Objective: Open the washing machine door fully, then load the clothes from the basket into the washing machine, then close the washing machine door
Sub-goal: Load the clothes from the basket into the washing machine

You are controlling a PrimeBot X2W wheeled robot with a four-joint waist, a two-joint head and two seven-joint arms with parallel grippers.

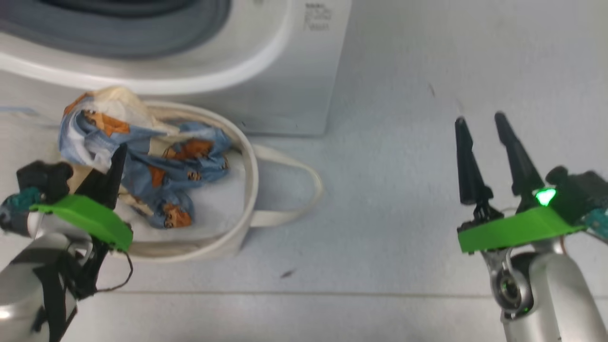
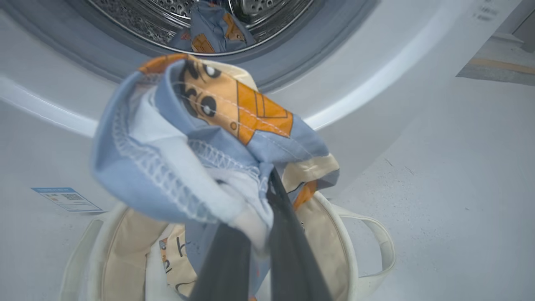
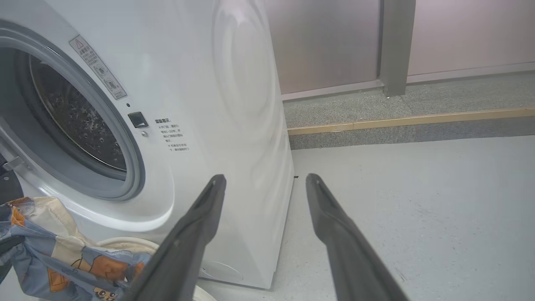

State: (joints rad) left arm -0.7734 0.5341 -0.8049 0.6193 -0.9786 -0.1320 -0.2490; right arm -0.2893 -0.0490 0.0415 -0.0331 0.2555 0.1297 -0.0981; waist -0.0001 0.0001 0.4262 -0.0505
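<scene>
Washer (image 1: 266, 71) at top left of head view, standing on floor (image 1: 403, 199). Basket (image 1: 248, 190) on floor just in front of washer, below drum opening (image 2: 313, 54); its loop handle (image 1: 308, 187) lies out to the right. Clothes (image 1: 180, 161) in basket, one bunch raised above basket's left rim, pinched betw left gripper (image 1: 118, 156) fingers, in front of the opening. One more garment (image 2: 213, 29) inside drum. Right gripper (image 1: 479, 118) well apart to the right over floor, jaws spread, past washer's right side. Raised ledge (image 3: 397, 121) & wall (image 3: 326, 42) behind floor, right of washer
</scene>
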